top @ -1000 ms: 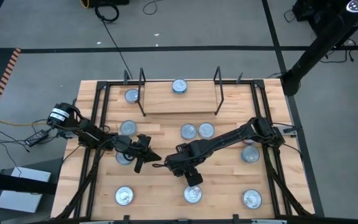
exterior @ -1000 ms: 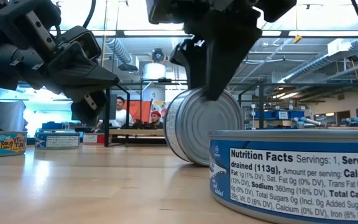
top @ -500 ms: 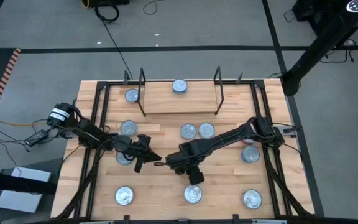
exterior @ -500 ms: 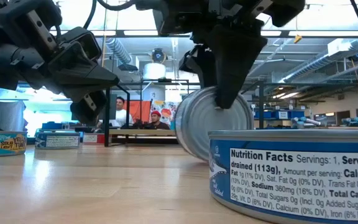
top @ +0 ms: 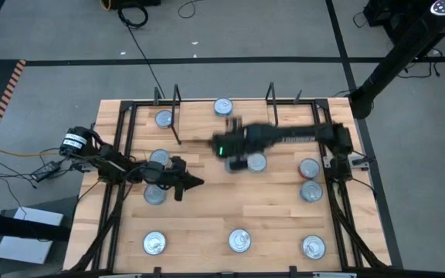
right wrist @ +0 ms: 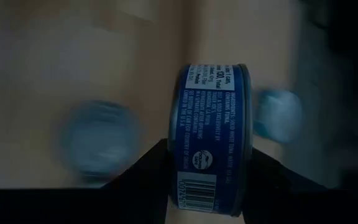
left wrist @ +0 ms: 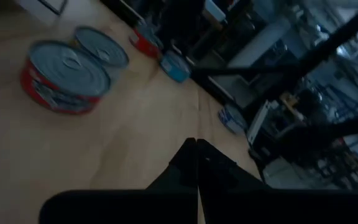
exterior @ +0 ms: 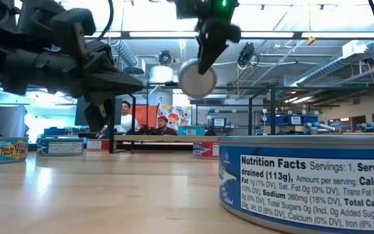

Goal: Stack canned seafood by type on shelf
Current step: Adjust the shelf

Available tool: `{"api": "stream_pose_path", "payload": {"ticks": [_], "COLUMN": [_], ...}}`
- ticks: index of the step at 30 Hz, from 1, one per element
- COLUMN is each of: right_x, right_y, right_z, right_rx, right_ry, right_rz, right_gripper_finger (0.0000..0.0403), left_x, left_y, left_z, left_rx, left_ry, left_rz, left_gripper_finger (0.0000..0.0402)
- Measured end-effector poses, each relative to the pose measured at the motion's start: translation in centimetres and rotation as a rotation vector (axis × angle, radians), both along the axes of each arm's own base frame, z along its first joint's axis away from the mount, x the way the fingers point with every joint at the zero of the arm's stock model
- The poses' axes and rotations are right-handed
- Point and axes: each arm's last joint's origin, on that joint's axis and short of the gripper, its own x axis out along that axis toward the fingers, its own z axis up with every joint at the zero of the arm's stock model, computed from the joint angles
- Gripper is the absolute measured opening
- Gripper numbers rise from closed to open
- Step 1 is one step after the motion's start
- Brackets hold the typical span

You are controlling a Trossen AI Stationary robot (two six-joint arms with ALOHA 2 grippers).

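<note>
My right gripper point(top: 236, 161) hangs above the middle of the table, just near of the shelf point(top: 222, 127), shut on a blue-labelled tin point(right wrist: 210, 140). The tin also shows high in the low view point(exterior: 197, 78). The shelf is a light board between two black wire end frames, and one tin point(top: 222, 106) lies flat on it. My left gripper point(top: 195, 182) is shut with nothing in it, pointing level over the table's left middle near a tin point(top: 154, 194). My right gripper pinches the blue tin between its two fingers, one finger point(right wrist: 148, 171) on each flat round face. The label wall point(right wrist: 209, 112) faces the wrist camera. The fingers point(exterior: 208, 49) come slanting down from above. The tin stands on edge, lifted clear of the table.
Several more tins lie flat on the table: near the shelf's left end point(top: 164, 119), at the middle point(top: 256, 162), at the right point(top: 309, 167), along the near edge point(top: 239, 241). One large blue tin point(exterior: 310, 182) fills the low view's near right.
My right gripper has lifted the blue tin, which stood on edge on the table, clear of it. It has swung fast up and toward the far edge, toward the shelf, turning as it went. My left gripper has shifted a little toward the far edge and rolled.
</note>
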Motion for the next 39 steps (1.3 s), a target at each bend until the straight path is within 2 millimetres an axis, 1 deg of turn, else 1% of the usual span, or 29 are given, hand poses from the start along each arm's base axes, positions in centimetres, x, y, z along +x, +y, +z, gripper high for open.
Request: {"api": "stream_pose_path", "payload": {"ticks": [3,5,7,10,12,15,19,24,31,36,39], "right_x": [-1.2,-1.7,-2.2,-2.7,-3.2,-3.7,-4.6,-5.2,-6.4,-7.1,-7.4], "right_y": [-4.7,-7.6,-10.0,-12.7,-14.0,-15.4,-16.3,-17.3,-18.6,-19.3,-19.7], "right_z": [0.3,0.0,-0.5,-1.6,-2.3,-3.0,-4.1,-5.9,-8.2,-9.1,-9.4], "right_rx": [-0.081,-0.104,-0.122,-0.143,-0.143,-0.151,-0.137,-0.158,-0.132,-0.112,-0.114], "right_ry": [0.040,0.056,0.057,0.051,0.062,0.058,0.087,0.127,0.145,0.154,0.146], "right_rz": [-0.061,-0.080,-0.079,-0.080,-0.078,-0.102,-0.153,-0.114,-0.113,-0.093,-0.097], "right_gripper_finger": [0.0145,0.0145,0.0145,0.0145,0.0145,0.0145,0.0145,0.0145,0.0145,0.0145,0.0145], "left_x": [0.1,0.2,0.2,0.3,0.3,0.3,0.3,0.3,0.3,0.3,0.3], "left_y": [0.7,1.0,1.4,2.0,2.3,2.8,3.5,3.9,4.8,5.0,5.1], "left_z": [0.2,0.3,0.3,0.2,0.3,0.4,0.5,0.5,0.5,0.5,0.5], "left_rx": [-0.015,-0.017,-0.017,-0.016,-0.023,-0.031,-0.047,-0.020,0.028,0.034,0.034], "left_ry": [-0.016,-0.029,-0.027,-0.023,-0.027,-0.039,-0.050,-0.051,-0.051,-0.050,-0.049], "left_rz": [0.032,0.048,0.066,0.089,0.103,0.094,0.017,-0.015,0.104,0.146,0.151], "left_gripper_finger": [0.0000,0.0000,0.0000,0.0000,0.0000,0.0000,0.0000,0.0000,0.0000,0.0000,0.0000]}}
